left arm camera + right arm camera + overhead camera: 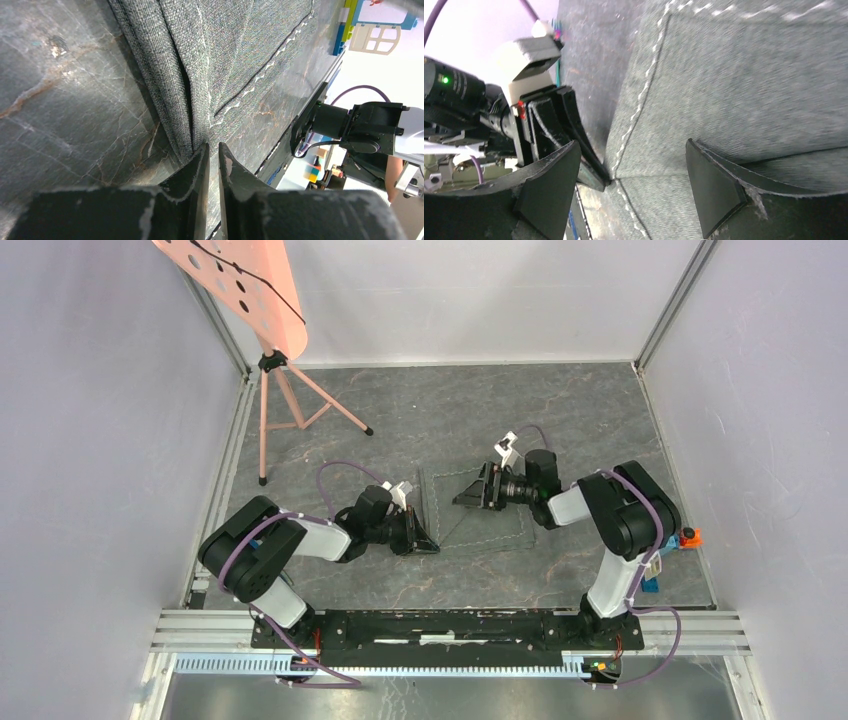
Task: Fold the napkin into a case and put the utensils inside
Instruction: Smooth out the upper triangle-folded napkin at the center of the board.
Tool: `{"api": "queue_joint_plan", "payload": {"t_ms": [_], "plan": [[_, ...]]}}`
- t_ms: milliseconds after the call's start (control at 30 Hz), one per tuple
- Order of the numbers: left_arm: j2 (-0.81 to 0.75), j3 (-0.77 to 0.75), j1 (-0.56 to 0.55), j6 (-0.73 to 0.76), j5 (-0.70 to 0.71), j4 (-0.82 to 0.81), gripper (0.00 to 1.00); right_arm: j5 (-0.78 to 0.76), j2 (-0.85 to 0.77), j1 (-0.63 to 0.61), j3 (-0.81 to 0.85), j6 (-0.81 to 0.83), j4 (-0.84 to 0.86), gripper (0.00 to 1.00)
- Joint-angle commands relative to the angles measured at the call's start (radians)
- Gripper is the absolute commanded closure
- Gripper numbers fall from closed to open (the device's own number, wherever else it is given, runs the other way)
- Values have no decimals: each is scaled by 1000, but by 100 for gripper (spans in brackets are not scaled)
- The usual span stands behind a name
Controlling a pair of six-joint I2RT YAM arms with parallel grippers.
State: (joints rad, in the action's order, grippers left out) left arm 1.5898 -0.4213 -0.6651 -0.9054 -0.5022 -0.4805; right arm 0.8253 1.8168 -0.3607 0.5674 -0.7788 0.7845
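Overhead view of a slate-patterned table top [600, 420] with two black robot arms reaching in from the bottom edge.

Left of centre, the left arm lies low and bent, its forearm pointing right. The left gripper [428, 543] sits at the lower left corner of the dark grey square cloth napkin with a pale stitched hem [490, 525]. In the left wrist view its two black fingers are drawn almost together, and a raised ridge of the cloth runs down into their tips, so it appears to be pinching the napkin's left edge.

The napkin lies flat in the centre of the frame and is not yet a case. Its lifted left edge runs a short way down near the centre of the overhead picture, with the rest of the cloth spreading right from the left gripper.

Right of centre, the right arm folds back from its base, with its forearm pointing left. The right gripper [468, 495] hangs over the napkin's upper left part, close to the left gripper. Its fingers are spread wide over the cloth and hold nothing.

The next fold probably depends on taking hold of the cloth with the open gripper, and the right arm is the one placed to do that. The utensils cannot be made out clearly in any view.
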Motion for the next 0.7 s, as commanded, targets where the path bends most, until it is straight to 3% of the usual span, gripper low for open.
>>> {"api": "queue_joint_plan", "payload": {"t_ms": [0, 433, 600, 667], "plan": [[-10, 23, -6, 1, 47, 52, 81, -13, 38, 60, 56, 63, -33, 17], [-14, 35, -5, 0, 47, 46, 81, 35, 142, 209, 240, 176, -194, 17], [-34, 26, -5, -4, 38, 55, 81, 38, 119, 240, 334, 238, -331, 17], [-57, 17, -5, -6, 31, 71, 79, -12, 74, 242, 376, 322, -476, 17]]}}
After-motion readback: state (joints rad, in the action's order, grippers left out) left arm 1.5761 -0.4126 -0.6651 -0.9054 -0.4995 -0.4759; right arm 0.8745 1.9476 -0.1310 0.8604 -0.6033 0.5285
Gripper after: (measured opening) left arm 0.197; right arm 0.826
